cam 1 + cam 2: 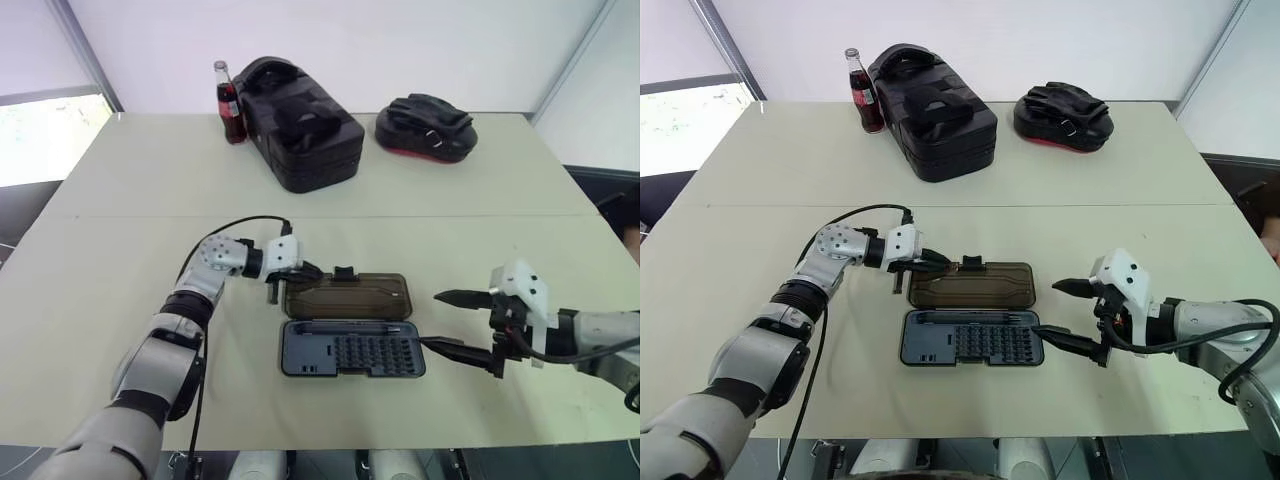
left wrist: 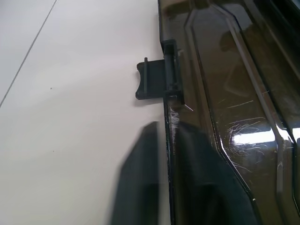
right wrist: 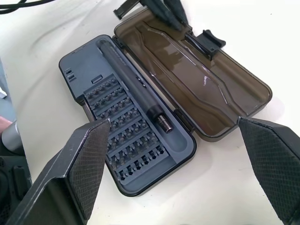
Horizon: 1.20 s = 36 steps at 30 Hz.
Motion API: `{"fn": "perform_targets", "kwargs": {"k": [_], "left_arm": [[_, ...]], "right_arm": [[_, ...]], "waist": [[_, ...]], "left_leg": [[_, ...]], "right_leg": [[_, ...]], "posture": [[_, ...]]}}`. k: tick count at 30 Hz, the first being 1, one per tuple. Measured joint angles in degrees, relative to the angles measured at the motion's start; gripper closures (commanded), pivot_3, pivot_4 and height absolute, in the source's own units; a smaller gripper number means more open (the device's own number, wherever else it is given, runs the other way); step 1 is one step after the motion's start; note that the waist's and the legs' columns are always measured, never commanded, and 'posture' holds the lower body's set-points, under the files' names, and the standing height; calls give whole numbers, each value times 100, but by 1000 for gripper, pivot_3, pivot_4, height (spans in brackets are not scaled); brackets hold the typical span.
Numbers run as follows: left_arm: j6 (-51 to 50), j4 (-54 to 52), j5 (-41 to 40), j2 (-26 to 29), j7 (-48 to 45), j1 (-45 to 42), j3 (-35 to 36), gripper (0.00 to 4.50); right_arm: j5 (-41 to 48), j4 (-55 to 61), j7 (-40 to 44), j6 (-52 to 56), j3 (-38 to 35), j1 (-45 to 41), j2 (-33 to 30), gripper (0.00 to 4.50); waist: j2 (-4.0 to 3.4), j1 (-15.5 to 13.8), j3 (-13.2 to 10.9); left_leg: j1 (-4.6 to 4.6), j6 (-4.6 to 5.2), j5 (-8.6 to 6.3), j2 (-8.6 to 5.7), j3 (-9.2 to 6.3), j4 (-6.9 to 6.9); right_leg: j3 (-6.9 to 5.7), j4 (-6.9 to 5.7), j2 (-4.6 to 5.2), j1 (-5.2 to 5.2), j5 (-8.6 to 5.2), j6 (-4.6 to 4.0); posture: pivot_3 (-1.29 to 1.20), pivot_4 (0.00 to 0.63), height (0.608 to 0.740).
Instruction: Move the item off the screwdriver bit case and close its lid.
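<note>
Head views: bit case [image 1: 352, 352] lying open on the table [image 1: 120, 250], brown lid [image 1: 348, 296] flat behind the tray. Left gripper [image 1: 300, 272] at the lid's far left edge, beside the latch tab [image 1: 343, 272]. Right gripper [image 1: 462, 322] just right of the tray, spread wide, holding nothing.

Left wrist view: two fingers [image 2: 140, 187] straddling the lid's edge [image 2: 167, 126], narrowly parted.

Right wrist view: driver handle [image 3: 136, 91] lying along the tray.

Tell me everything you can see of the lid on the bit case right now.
The lid is a thin, smoky-brown see-through plastic panel with rounded corners and fine scratches. It lies fully open, flat on the table, hinged along the far side of the dark tray. A small black latch tab sticks out from its far long edge. The left gripper sits at that edge near the tab, one finger over the rim.
</note>
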<state>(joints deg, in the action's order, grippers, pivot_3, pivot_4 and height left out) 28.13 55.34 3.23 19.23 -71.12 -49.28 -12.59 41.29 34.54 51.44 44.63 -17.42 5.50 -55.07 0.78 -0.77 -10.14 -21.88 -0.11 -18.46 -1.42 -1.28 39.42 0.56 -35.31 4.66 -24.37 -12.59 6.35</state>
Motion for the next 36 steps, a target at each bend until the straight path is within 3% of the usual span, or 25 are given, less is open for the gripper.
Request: {"fn": "perform_targets", "kwargs": {"k": [3,8,12,16,20,24,29,36], "left_arm": [[33,1,10,2,194,-45,3,1081],[-222,47,-53,-68,614,-80,138,1081],[-1215,-201,-721,-45,703,-163,764,1081],[-2939,-1752,-1641,283,579,-22,1263,1081],[-4921,-3889,-2581,702,508,884,1406,1081],[-5639,-4832,-2797,918,696,1597,1372,1081],[-4831,-4250,-2163,926,592,1404,830,1081],[-3240,-1696,-1307,341,9,127,76,1081]], "right_arm": [[-2,0,-5,-3,44,0,19,0],[-4,-2,-9,-4,49,-1,19,0],[196,-49,-78,78,-11,-134,135,0],[517,-160,-157,230,-237,-402,179,0],[619,-303,-151,293,-326,-508,173,0],[497,-466,-52,261,-100,-583,158,0],[277,-670,20,158,349,-912,172,0],[239,-592,22,146,337,-864,163,0]], "waist": [[0,-1,0],[0,0,0],[2,22,-1],[-1,36,0],[-6,47,3],[-6,11,3],[-6,-5,3],[-3,-2,2]], "left_leg": [[0,0,0,1,0,0],[-1,0,0,-1,0,1],[-1,0,0,5,-1,5],[0,0,0,12,-1,4],[0,0,0,14,0,4],[7,-3,2,12,1,5],[22,-7,4,0,3,9],[20,-6,3,-10,5,8]], "right_leg": [[0,0,0,0,0,0],[0,-1,0,0,0,0],[0,-6,-3,-2,0,0],[2,-6,-3,-2,0,0],[8,-3,-3,-2,-1,0],[9,-11,-3,1,0,-1],[9,-9,-1,21,0,-2],[5,-7,-3,20,0,-2]], "posture": [[0,150,740],[0,150,740],[0,150,740],[0,150,740],[0,150,740],[0,150,740],[0,150,740],[0,150,740]]}}
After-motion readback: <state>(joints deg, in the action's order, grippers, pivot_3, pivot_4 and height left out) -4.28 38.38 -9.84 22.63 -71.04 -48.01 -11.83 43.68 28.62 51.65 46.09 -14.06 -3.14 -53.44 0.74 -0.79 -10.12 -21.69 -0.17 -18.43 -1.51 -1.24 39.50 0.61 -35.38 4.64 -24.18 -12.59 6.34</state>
